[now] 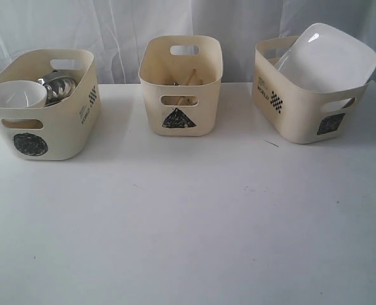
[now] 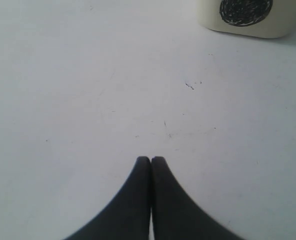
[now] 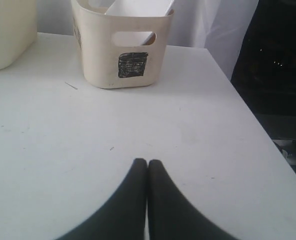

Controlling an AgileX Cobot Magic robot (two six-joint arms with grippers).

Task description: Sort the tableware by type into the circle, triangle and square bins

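Note:
Three cream bins stand along the back of the white table. The circle bin (image 1: 61, 127) on the left holds a white bowl (image 1: 15, 95) and steel ware (image 1: 58, 86). Tan chopsticks (image 1: 191, 77) poke up inside the triangle bin (image 1: 181, 108) in the middle. A large white plate (image 1: 328, 57) leans in the square bin (image 1: 289, 101) on the right. Neither arm shows in the exterior view. My left gripper (image 2: 151, 159) is shut and empty over bare table, with the circle bin (image 2: 283, 20) beyond it. My right gripper (image 3: 147, 161) is also shut and empty, facing the square bin (image 3: 103, 55) and its plate (image 3: 138, 7).
White curtains hang behind the bins. In the right wrist view the table's edge (image 3: 253, 120) runs close by, with a dark space past it, and part of another cream bin (image 3: 8, 35) sits to one side.

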